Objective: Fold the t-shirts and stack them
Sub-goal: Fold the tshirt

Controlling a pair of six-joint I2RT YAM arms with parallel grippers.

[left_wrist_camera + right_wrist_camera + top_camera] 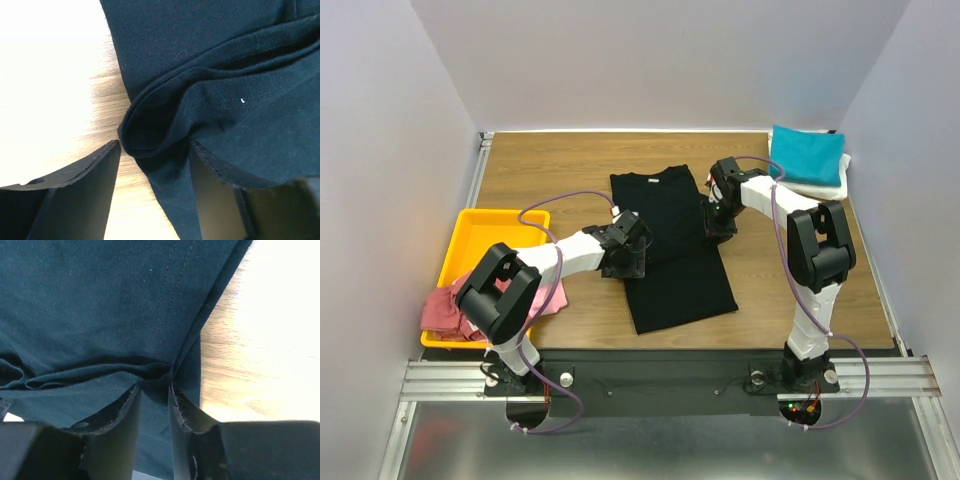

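The large black t-shirt lies flat on the wooden table, collar away from me. At its left edge, my left gripper is open, and its jaws straddle a bunched fold of the black t-shirt without pinching it. On the right edge, my right gripper has narrow jaws that squeeze a puckered ridge of the black t-shirt by the side seam. A folded teal t-shirt lies on a white one at the back right. Pink and dusty red t-shirts are crumpled at the left.
A yellow tray sits at the left, with the crumpled shirts hanging over its near end. Grey walls close in the table on three sides. A metal rail with both arm bases runs along the near edge.
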